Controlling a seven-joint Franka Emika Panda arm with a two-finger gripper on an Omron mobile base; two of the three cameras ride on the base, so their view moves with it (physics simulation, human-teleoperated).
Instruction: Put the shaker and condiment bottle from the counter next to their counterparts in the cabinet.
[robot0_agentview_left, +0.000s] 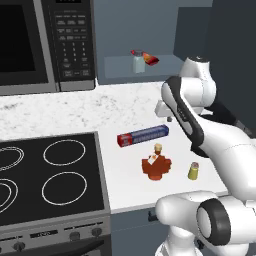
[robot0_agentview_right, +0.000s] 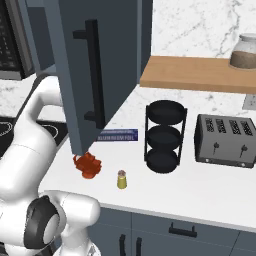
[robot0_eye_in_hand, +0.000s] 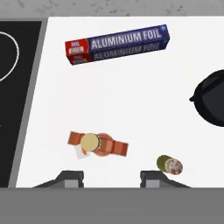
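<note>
**A:** Where is the gripper (robot0_eye_in_hand: 111, 175), and is it holding anything?

**B:** In the hand view it looks straight down on the counter (robot0_eye_in_hand: 131, 96). Its two dark fingertips rise at the bottom edge, set well apart, with bare worktop between them. It holds nothing.

**A:** And the things it has to move?

**B:** Both stand upright on the counter, so from above you see mostly their tops. The condiment bottle (robot0_eye_in_hand: 97, 145), red-brown with a round tan cap, sits at about 11 o'clock from the midpoint between the fingertips, just above the left tip. The shaker (robot0_eye_in_hand: 169, 165), small and yellow with a pinkish-brown top, sits at about 2 o'clock, just beyond the right tip. The two are apart from each other, not touching.

**A:** Which is nearer?

**B:** Neither lies between the fingertips. The bottle looks closer to their midpoint, I judge; a short sideways shift toward either comes before any descent.

**A:** Anything crowding them?

**B:** A box of aluminium foil (robot0_eye_in_hand: 117, 44) lies flat at 12 o'clock, its long axis running nearly 9 to 3, well clear. A black round rack (robot0_eye_in_hand: 210, 98) enters at 3 o'clock.

**A:** And the destination?

**B:** In the left base view, the cabinet (robot0_agentview_left: 120, 70) shelf is behind the counter, at 12 o'clock from the bottle. On it stand the pale shaker with grey cap (robot0_agentview_left: 138, 63) and a small red-orange item (robot0_agentview_left: 149, 59), just beside each other.
</note>
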